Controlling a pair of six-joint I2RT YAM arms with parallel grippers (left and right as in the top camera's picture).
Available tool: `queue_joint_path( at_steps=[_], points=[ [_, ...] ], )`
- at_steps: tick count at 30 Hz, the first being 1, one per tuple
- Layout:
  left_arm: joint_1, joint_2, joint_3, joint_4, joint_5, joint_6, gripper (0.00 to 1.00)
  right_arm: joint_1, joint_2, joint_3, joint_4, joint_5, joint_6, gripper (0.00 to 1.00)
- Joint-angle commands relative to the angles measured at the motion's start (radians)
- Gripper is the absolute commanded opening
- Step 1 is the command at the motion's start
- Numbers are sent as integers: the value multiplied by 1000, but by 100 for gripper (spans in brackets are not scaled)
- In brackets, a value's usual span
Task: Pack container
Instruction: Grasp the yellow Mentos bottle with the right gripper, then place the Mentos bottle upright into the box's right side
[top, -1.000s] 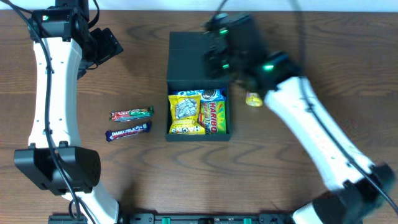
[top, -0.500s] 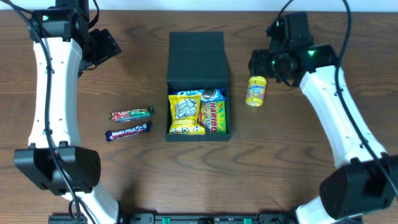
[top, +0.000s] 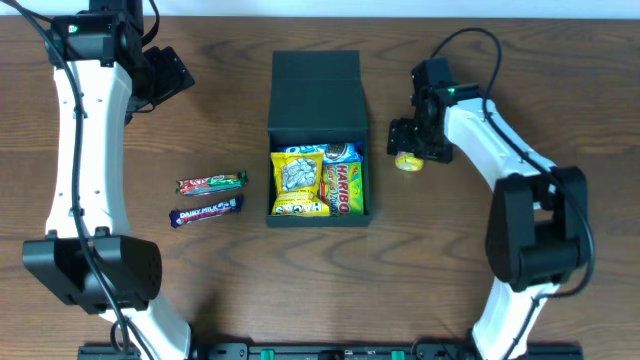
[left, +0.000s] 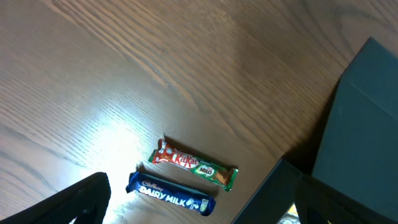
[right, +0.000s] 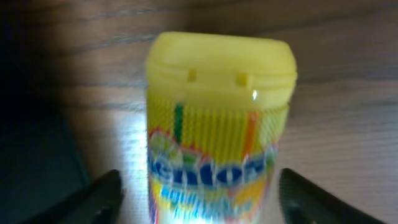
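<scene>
Overhead view: the container (top: 316, 100) lies at the table centre, its flap lid (top: 315, 72) folded out toward 12 o'clock. The compartment at its 6 o'clock end holds a yellow packet (top: 297, 182), a Haribo bag (top: 343, 188) and an Oreo pack (top: 340, 152), which together fill it from wall to wall.

At 3 o'clock of the container, just clear of its right wall, a yellow Mentos bottle (top: 406, 160) lies on the wood with the right gripper (top: 408, 148) directly over it. In the right wrist view the fingers (right: 99, 196) stand spread on either side of the bottle (right: 219, 124), with a narrow strip of table showing between each and the plastic.

At 9 o'clock, well apart from the left wall, a KitKat bar (top: 212, 183) and a Dairy Milk bar (top: 206, 211) lie near each other and roughly parallel, with bare wood all round them.

The left gripper (top: 168, 78) hangs at 10 o'clock near the far table edge. In the left wrist view its fingers (left: 81, 199) are spread wide and hold nothing.
</scene>
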Motion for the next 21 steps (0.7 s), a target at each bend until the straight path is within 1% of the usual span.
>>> queue_joint_path(
  at_steps=[1,3,6,8,11,17,21],
  points=[
    [2,-24,-8,-5,-10,2,95,-3,23,-2,21,19,10,64],
    [2,-24,-8,-5,-10,2,95,-3,23,-2,33,21,9,50],
    [2,-24,-8,-5,-10,2,95,-4,23,-1,42,21,-1,40],
    [2,-24,-8,-5,-10,2,95,-5,23,2,42,20,-14,37],
    [2,-24,-8,-5,-11,2,95,-5,21,41,-6,13,-42,29],
    [2,-24,-8,4,-11,2,95,22,1,283,-268,-8,-62,15],
    [2,-24,-8,16,-11,2,95,85,-46,410,-399,-111,-88,14]
  ],
)
